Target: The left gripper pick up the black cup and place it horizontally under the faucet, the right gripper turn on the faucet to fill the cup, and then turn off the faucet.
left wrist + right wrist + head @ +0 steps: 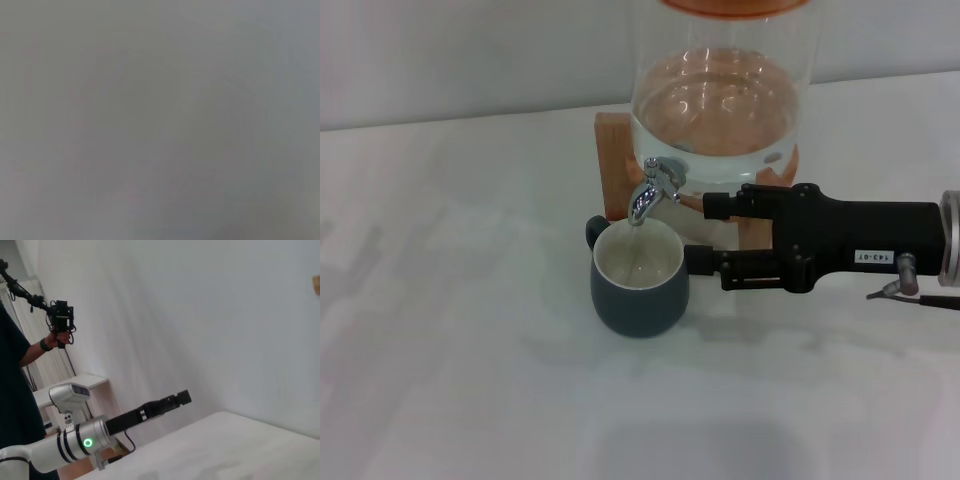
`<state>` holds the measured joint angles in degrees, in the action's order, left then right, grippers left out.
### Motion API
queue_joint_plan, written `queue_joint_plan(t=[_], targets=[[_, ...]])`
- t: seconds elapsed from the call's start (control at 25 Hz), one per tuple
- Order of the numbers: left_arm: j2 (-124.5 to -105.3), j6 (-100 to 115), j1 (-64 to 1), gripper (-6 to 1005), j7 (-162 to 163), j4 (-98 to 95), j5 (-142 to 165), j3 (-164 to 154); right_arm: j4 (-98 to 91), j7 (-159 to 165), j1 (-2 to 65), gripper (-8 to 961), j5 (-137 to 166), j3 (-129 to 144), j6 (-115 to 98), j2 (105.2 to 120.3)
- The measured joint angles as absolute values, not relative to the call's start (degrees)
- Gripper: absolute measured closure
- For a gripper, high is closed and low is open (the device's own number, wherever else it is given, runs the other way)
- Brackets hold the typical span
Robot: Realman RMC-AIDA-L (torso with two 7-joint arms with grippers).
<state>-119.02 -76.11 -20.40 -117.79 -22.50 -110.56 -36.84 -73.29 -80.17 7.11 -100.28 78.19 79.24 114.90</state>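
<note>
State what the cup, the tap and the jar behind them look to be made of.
The black cup: likely glazed ceramic, matte charcoal outside, cream inside, thick rounded rim. The faucet: polished metal or chrome plating, with bright mirror-like highlights. The jar: clear glass or hard plastic, the water showing through it; its stand looks like wood. The right pincer sits beside the cup.

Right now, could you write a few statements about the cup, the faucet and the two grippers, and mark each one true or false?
1. The black cup stands upright under the faucet. True.
2. The right gripper is beside the cup, reaching in from the right. True.
3. The left gripper is holding the cup. False: it is off the table's side, away from the cup.
4. The cup lies on its side. False: its opening faces up.
5. The glass jar holds water. True.
</note>
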Motion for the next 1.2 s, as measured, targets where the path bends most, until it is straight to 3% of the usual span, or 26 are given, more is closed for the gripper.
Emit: queue_joint_plan(t=[1.2], targets=[[-119.24, -84.88, -19.33, 236, -126.31, -22.14, -111.80, -36.55, -70.14, -81.72, 8.15, 146, -102.71, 79.66, 79.45, 114.96]])
